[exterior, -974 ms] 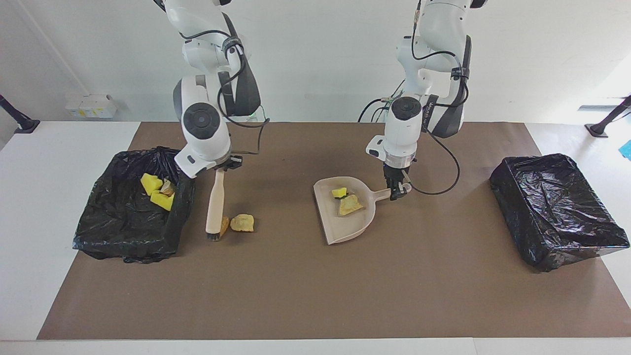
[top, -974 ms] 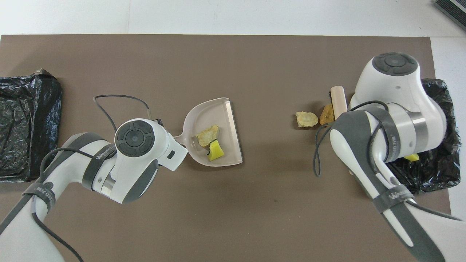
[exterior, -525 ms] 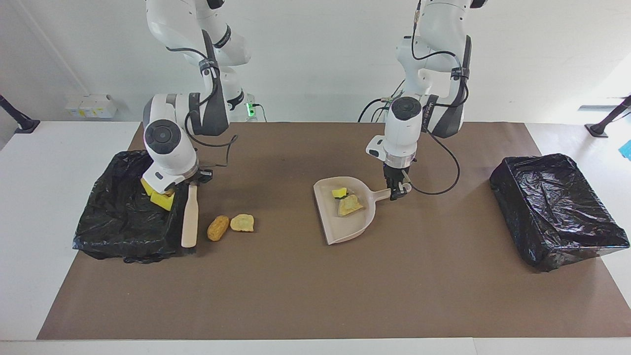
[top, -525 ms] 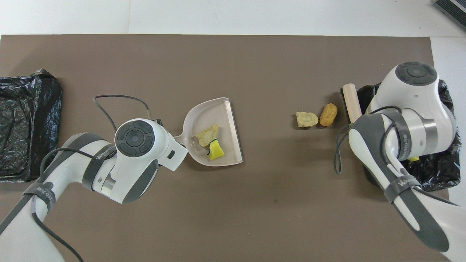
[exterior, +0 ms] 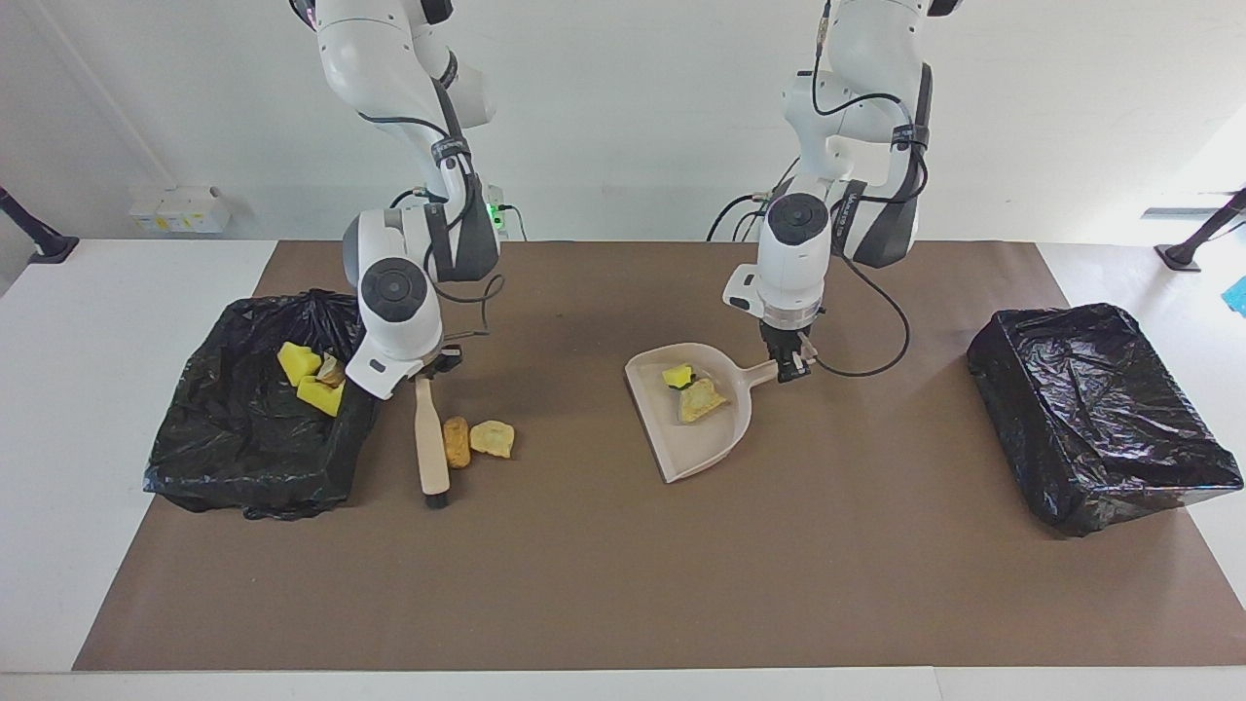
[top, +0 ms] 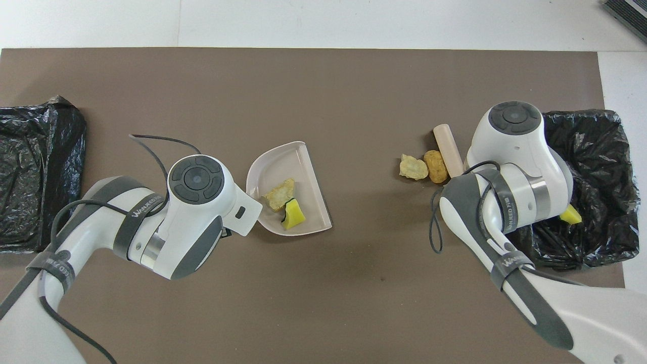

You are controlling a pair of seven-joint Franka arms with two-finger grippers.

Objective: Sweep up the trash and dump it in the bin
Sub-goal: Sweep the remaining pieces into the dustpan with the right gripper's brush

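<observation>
A brown mat (exterior: 623,584) covers the table, a black-lined bin (exterior: 253,428) at the right arm's end and a second lined bin (exterior: 1100,419) at the left arm's end. The nearer-filled bin already holds yellow sponge pieces (exterior: 310,378). The right gripper (exterior: 428,368), pinching the handle of the beige hand brush (exterior: 430,443), holds it with its long axis running away from the robots, bristle end farthest and on the mat. Two crumbly chunks (exterior: 479,440), one orange-brown and one tan, lie side by side, the orange-brown one touching the brush on the side toward the dustpan. The left gripper (exterior: 790,362), clamped on the stub handle of the beige dustpan (exterior: 696,453), holds the pan with its mouth turned toward the chunks; a green-topped sponge scrap (exterior: 677,375) and a tan chunk (exterior: 703,399) sit inside. Pan and chunks are well apart, so the sweep, by all appearances, must drive the pair sideways toward the left arm's end.
</observation>
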